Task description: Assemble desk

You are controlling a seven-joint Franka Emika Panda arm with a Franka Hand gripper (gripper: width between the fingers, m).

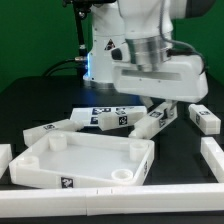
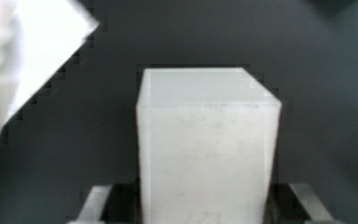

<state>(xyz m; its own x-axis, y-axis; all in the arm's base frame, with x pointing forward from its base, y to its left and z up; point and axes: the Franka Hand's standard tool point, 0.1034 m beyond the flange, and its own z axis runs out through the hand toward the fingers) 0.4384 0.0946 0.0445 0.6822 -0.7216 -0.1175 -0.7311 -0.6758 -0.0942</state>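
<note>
In the gripper (image 1: 160, 110) a leg (image 2: 208, 135) is pinched, with the fingers (image 2: 105, 203) pressed against two of its sides. The leg is held tilted just behind the top's (image 1: 85, 162) far corner on the exterior view's right. Other legs (image 1: 105, 119) are seen lying behind the top. The step is judged to be the fetching of a leg. Next, it must be stood upright, centred over a corner socket (image 1: 134, 147) and driven in.

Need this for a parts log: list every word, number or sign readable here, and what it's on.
No readable words or numbers.
Black-and-white square tags on the legs and the desk top's front rim: patterns only, too small to decode.
Wrist view: white block, no marks visible.
</note>
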